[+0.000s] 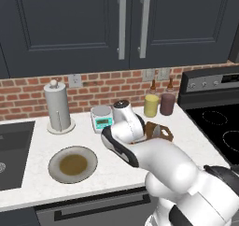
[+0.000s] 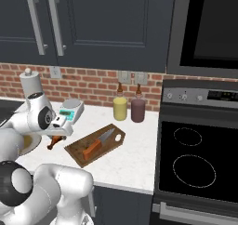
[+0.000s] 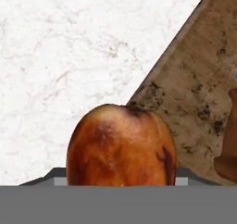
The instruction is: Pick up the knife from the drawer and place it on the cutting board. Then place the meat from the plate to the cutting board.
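My gripper (image 2: 58, 130) is shut on the meat (image 2: 54, 142), a reddish-brown chunk that hangs just above the white counter, off the left corner of the cutting board (image 2: 109, 150). In the hand view the meat (image 3: 121, 144) bulges between the fingertips and hides them, with the board's corner (image 3: 203, 89) to its right. The knife (image 2: 98, 144) lies on the board, orange-brown handle near, blade pointing away. The round plate (image 1: 73, 164) sits bare on the counter to the left. A grey drawer front (image 1: 93, 210) shows under the counter edge.
A paper towel roll (image 1: 57, 106) and a kitchen scale (image 1: 101, 118) stand near the brick wall. A yellow bottle (image 2: 120, 107) and a dark red bottle (image 2: 137, 109) stand behind the board. The stove (image 2: 195, 159) is on the right, the sink (image 1: 11, 155) on the left.
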Controlling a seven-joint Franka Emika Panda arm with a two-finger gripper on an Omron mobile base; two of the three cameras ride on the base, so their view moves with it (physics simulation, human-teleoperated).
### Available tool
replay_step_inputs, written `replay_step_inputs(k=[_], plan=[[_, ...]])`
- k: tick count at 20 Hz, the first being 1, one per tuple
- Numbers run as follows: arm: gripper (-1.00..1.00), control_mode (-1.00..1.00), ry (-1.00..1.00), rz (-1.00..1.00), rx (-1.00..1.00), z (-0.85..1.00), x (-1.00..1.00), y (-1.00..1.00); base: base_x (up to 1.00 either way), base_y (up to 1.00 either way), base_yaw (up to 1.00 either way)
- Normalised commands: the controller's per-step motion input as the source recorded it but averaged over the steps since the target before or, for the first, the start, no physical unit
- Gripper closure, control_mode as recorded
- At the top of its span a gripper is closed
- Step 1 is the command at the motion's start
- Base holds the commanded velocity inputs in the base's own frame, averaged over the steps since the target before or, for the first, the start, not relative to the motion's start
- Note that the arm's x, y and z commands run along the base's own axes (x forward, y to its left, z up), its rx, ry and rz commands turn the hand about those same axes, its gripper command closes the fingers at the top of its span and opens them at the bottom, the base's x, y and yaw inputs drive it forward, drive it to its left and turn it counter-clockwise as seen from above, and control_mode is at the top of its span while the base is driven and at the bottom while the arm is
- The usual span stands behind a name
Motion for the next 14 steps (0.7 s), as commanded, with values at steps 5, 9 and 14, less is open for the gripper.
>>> replay_step_inputs(k=[5,9,14], plan=[[1.00,-1.00,0.01,0.00,0.00,0.03,0.12,-0.55,0.00,0.00,0.00],[1.00,-1.00,0.09,0.00,0.00,0.00,0.32,-0.44,0.00,0.00,0.00],[1.00,-1.00,0.04,0.00,0.00,0.00,0.39,-0.32,0.00,0.00,0.00]])
